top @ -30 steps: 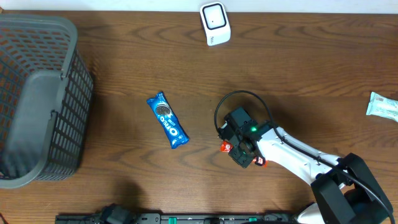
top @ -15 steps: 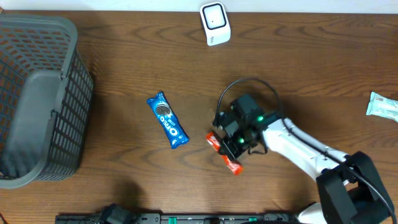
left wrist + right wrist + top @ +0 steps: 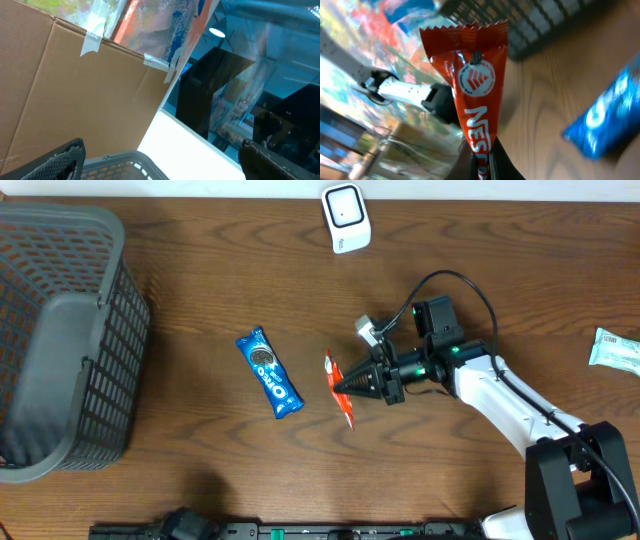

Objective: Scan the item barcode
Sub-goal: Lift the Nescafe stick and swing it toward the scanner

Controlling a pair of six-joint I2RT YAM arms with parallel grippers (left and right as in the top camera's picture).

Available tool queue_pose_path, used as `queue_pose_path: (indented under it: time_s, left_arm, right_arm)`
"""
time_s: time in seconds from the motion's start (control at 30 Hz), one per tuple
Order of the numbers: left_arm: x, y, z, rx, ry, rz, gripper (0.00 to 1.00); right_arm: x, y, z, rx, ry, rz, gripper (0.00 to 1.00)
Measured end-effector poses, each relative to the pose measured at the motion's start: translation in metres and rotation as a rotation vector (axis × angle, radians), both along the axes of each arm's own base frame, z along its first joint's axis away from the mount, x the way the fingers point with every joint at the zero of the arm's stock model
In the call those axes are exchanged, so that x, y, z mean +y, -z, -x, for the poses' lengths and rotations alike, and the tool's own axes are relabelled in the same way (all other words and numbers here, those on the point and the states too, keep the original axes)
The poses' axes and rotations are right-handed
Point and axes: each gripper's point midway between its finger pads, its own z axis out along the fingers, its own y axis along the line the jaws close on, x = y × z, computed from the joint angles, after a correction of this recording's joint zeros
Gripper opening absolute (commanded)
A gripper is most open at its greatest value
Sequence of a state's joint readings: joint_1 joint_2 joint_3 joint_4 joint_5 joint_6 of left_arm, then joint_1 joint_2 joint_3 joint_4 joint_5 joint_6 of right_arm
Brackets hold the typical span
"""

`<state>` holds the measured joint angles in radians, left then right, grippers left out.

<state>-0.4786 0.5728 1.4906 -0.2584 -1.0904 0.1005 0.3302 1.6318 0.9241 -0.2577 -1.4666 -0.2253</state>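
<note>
table (image 3: 200, 310) — dark brown wood grain; cardboard panel (image 3: 75, 95) — taped seams; ceiling light (image 3: 216, 32) — oval, lit

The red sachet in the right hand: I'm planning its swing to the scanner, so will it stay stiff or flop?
Probably fairly stiff: the red sachet extends straight past the right hand pinching it, without drooping. Likely light, since a fingertip pinch carries it. Its glossy film looks slippery, so it might slide.

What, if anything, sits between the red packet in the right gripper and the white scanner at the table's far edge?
Nothing visible. In the overhead view only bare table separates the red packet, pinched in the right gripper, from the white scanner. The blue Oreo pack lies off to the side, clear of that path.
</note>
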Motion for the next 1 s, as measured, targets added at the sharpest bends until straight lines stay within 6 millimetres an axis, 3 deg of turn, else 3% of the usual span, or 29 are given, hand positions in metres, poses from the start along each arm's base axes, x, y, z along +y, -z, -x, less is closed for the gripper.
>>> queue_pose_path:
  time_s: [0.27,0.43,0.57,1.0]
  left_arm:
    - [0.0,0.0,0.0,0.0,0.0,0.0,0.98]
    - [0.0,0.0,0.0,0.0,0.0,0.0,0.98]
    - [0.0,0.0,0.0,0.0,0.0,0.0,0.98]
    - [0.0,0.0,0.0,0.0,0.0,0.0,0.98]
  right_arm:
    - [0.02,-0.039,-0.006,-0.427,-0.091,-0.2,0.01]
    - [0.033,-0.07,0.001,-0.466,-0.142,-0.246,0.01]
    - [0.034,-0.078,0.003,-0.195,-0.144,-0.159,0.01]
    - [0.014,-0.067,-0.019,0.971,-0.006,0.219,0.01]
